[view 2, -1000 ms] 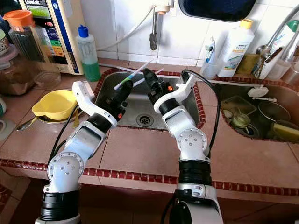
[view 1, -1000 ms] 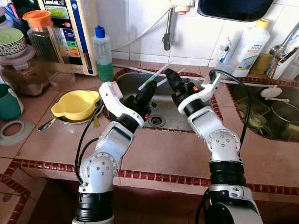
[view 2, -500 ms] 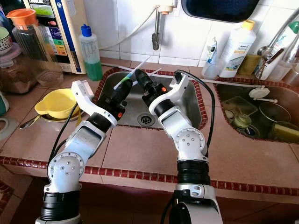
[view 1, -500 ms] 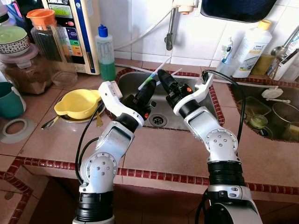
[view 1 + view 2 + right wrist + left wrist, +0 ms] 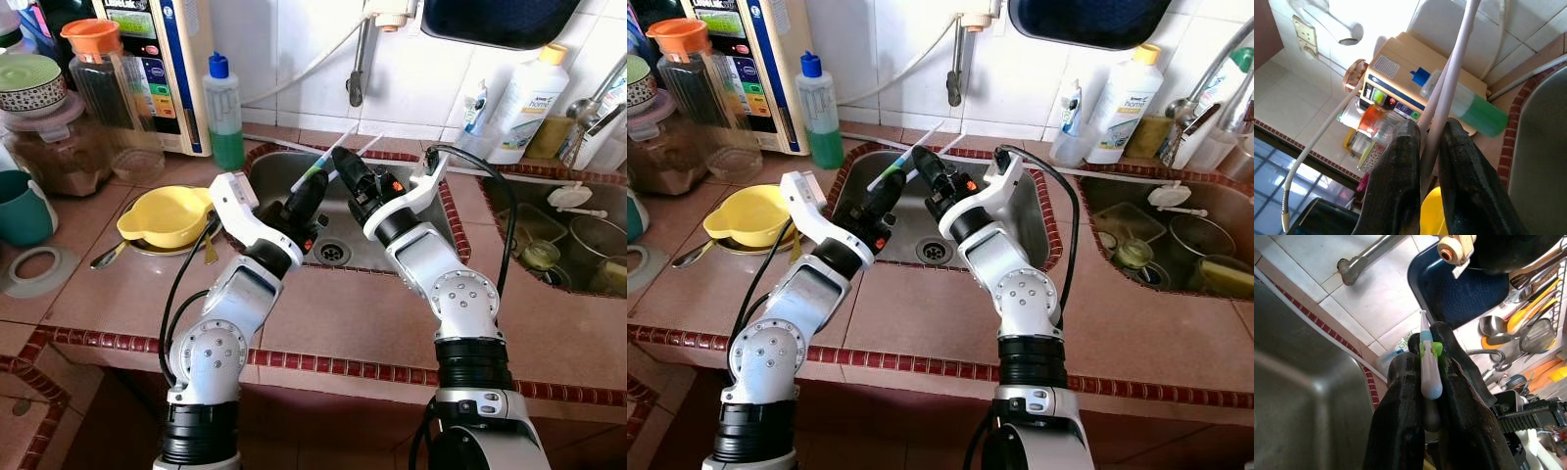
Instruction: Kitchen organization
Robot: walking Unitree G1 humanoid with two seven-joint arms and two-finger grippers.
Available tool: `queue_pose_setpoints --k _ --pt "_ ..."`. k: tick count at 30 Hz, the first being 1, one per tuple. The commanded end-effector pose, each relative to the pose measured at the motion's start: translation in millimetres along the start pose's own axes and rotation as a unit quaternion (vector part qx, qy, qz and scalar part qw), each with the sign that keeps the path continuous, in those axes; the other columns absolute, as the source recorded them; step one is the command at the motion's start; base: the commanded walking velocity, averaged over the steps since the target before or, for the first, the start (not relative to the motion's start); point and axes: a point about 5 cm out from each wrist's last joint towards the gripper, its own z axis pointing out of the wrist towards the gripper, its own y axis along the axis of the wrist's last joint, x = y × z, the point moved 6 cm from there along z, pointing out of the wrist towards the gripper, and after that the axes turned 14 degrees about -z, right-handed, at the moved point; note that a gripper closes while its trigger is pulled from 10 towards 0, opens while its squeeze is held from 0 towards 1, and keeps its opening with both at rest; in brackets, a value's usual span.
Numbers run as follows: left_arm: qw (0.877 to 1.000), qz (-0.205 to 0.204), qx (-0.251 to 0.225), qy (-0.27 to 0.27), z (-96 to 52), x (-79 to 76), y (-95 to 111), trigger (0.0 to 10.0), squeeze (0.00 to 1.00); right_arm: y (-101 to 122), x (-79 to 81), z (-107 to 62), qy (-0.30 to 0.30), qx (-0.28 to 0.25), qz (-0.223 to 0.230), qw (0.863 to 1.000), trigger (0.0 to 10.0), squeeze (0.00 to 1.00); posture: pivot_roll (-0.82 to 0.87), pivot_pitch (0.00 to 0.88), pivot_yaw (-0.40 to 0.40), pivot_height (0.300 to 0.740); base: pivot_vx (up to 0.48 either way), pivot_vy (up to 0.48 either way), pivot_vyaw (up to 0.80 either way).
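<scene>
Plastic items are already lifted over the steel sink (image 5: 294, 171), but neither is stowed yet. A green-collared toothbrush (image 5: 1428, 363) is pinched between the pressed fingers of the left gripper (image 5: 313, 181), pointing toward 1 o'clock; a pale stick (image 5: 1449, 83) is clamped likewise by the right gripper (image 5: 345, 163), at about the same angle

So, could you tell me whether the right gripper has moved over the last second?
Yes: the right gripper has shifted toward the robot's left, away from the white bottle.
</scene>
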Motion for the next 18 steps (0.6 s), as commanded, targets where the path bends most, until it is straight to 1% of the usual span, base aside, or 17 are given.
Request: queue_pose_setpoints --k 1,5,6,7,8,18 --pt "1.000 -0.022 0.010 -0.012 1.8 -10.5 -16.0 10.0 0.00 -23.7 15.9 9.4 0.008 0.013 0.036 0.999 0.0 0.00 0.03 0.034 -0.049 0.740 0.000 0.000 0.00" --pt "1.000 -0.021 0.005 -0.009 2.0 -9.1 -13.6 10.0 0.00 -23.6 14.7 9.4 0.004 0.011 0.036 0.999 0.0 0.00 0.04 0.034 -0.045 0.740 0.000 0.000 0.00" --pt "1.000 -0.021 0.002 -0.008 2.2 -8.5 -12.5 10.0 0.03 -23.6 14.4 9.3 0.004 0.011 0.036 0.999 0.0 0.00 0.04 0.034 -0.045 0.740 0.000 0.000 0.00" --pt "1.000 -0.021 0.000 -0.006 2.3 -8.0 -11.8 10.0 0.03 -23.5 14.3 9.3 0.003 0.010 0.036 0.999 0.0 0.00 0.04 0.034 -0.045 0.740 0.000 0.000 0.00" --pt "1.000 -0.021 -0.003 -0.003 2.9 -6.6 -10.2 10.0 1.00 -23.6 13.8 9.2 0.002 0.010 0.035 0.999 0.0 0.00 0.04 0.033 -0.043 0.740 0.000 0.000 0.00" --pt "1.000 -0.021 -0.005 -0.003 3.2 -6.5 -8.3 10.0 1.00 -22.0 10.0 9.2 -0.008 0.005 0.031 0.999 0.0 0.00 0.04 0.033 -0.038 0.740 0.000 0.000 0.00"
